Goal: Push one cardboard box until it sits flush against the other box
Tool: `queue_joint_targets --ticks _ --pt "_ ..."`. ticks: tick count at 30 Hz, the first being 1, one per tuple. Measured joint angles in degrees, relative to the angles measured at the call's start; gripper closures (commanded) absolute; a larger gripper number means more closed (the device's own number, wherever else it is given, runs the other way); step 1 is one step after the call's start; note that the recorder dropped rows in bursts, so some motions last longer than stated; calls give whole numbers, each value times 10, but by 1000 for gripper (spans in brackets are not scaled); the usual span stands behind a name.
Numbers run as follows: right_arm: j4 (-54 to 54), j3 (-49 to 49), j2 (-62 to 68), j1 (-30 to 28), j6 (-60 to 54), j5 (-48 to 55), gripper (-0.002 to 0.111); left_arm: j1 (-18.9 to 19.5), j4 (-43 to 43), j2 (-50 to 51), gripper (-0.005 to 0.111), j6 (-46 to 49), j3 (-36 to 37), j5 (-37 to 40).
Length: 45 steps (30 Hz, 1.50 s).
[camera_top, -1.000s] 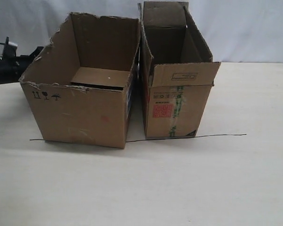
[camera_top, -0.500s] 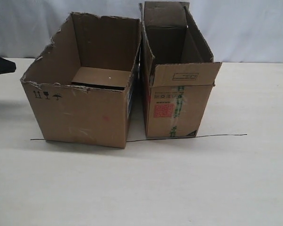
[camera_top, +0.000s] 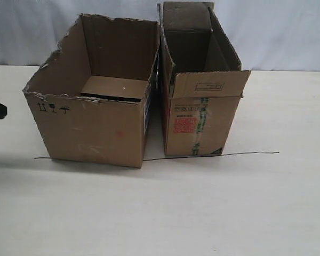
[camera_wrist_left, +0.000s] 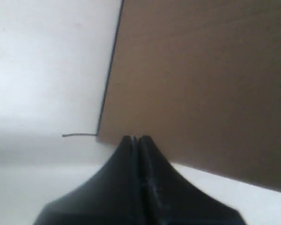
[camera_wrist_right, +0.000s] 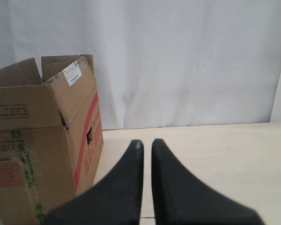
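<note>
Now cardboard box (camera_wrist_left: 201,84) just beyond closed left jaws; contact unclear.

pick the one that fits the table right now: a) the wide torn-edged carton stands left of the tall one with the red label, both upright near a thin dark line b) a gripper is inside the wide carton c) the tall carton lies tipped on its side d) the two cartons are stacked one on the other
a: the exterior view shows the cardboard box upright left of the other box, both near the thin dark line.
</note>
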Motion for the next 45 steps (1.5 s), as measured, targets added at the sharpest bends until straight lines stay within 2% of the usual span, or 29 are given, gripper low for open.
queue_joint_targets --ticks 4,10,16,36,38,42,45 --pt "0 0 0 0 0 0 103 -19 -95 0 107 49 56 -37" --pt "0 0 0 0 0 0 103 -69 -201 0 107 83 62 -103" --pt "0 0 0 0 0 0 103 -91 -209 0 107 86 62 -115" --pt "0 0 0 0 0 0 103 -95 -257 0 107 86 62 -85" --pt "0 0 0 0 0 0 103 -101 -269 0 107 86 62 -82" --pt "0 0 0 0 0 0 103 -141 -281 0 107 90 62 -105" --pt "0 0 0 0 0 0 103 -144 -281 0 107 92 62 -129"
